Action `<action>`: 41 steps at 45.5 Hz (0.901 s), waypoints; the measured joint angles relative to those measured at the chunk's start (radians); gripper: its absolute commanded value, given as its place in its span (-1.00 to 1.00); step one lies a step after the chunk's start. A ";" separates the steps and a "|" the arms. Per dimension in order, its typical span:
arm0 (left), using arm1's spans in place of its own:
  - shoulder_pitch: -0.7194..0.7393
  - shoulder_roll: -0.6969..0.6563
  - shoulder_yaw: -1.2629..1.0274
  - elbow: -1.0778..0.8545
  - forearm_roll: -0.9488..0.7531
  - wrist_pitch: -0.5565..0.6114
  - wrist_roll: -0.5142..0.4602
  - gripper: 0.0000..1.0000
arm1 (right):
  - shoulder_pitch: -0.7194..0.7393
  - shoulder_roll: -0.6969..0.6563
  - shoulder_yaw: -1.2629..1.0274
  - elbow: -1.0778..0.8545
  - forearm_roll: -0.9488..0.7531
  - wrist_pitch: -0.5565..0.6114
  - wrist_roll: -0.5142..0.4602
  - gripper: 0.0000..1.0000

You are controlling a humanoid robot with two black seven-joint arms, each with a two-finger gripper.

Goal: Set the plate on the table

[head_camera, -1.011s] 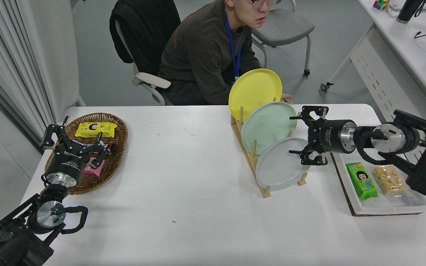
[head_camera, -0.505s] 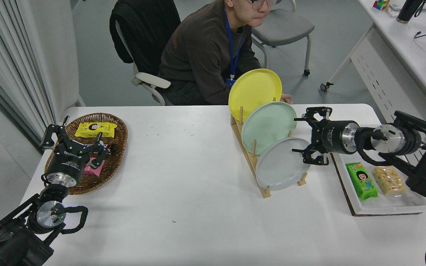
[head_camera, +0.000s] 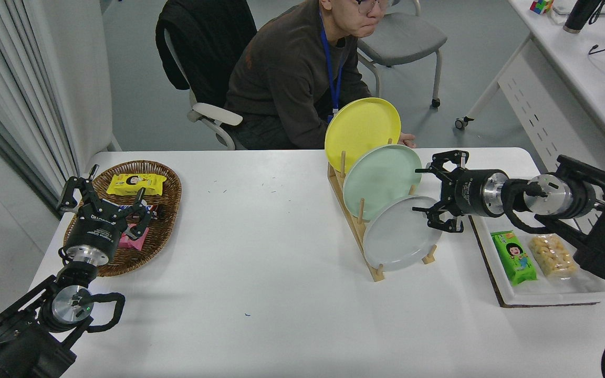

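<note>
**Plate stands in the rack, right gripper spread beside it**

Plate (head_camera: 399,233), the pale grey one, stands tilted on its edge in the front slot of the wooden rack (head_camera: 357,231). It is the nearest of three plates to the camera. Behind it stands the mint green plate (head_camera: 378,178), and behind that the yellow plate (head_camera: 361,128). The rack rests on the table (head_camera: 260,273), right of its middle.

The right gripper (head_camera: 424,189) comes in from the right side and points to the left, toward the plates. Its fingers are spread apart and hold nothing. The lower finger is at the upper right rim of the grey plate; it is not possible to tell if it touches.

The left gripper (head_camera: 104,202) is parked at the lower left, over the edge of a wicker basket (head_camera: 163,176) with snack packs; its fingers are also spread and empty.

A white tray (head_camera: 588,291) with a green pack (head_camera: 513,257) lies below the right arm. A person (head_camera: 292,79) sits at the far side.
</note>
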 measured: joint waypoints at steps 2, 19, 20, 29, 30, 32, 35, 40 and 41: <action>0.000 0.000 0.000 0.000 0.000 0.000 0.000 0.96 | 0.001 0.000 0.000 0.002 0.002 0.001 -0.001 0.15; 0.000 0.000 0.000 0.000 0.000 0.000 0.000 0.96 | 0.005 -0.006 -0.018 0.007 0.026 -0.003 -0.023 0.08; 0.000 0.000 0.000 0.000 0.000 0.000 0.000 0.96 | 0.005 -0.006 -0.018 0.007 0.027 -0.003 -0.025 0.06; 0.000 0.000 0.000 0.000 0.000 0.000 0.000 0.96 | 0.007 -0.013 -0.022 0.013 0.038 -0.008 -0.043 0.05; 0.000 0.000 0.000 0.000 0.000 0.000 0.000 0.96 | 0.008 -0.014 -0.022 0.014 0.040 -0.009 -0.043 0.04; 0.000 0.000 0.000 0.000 0.000 0.000 0.000 0.96 | 0.009 -0.017 -0.023 0.016 0.043 -0.009 -0.045 0.00; 0.000 0.000 0.000 0.000 0.000 0.000 0.000 0.96 | 0.010 -0.021 -0.023 0.019 0.048 -0.010 -0.048 -0.10; 0.000 0.000 0.000 0.000 0.000 0.000 0.000 0.96 | 0.012 -0.026 -0.023 0.022 0.053 -0.011 -0.050 -0.23; 0.000 0.000 0.000 0.000 0.000 0.000 0.000 0.96 | 0.012 -0.028 -0.024 0.023 0.054 -0.011 -0.051 -0.24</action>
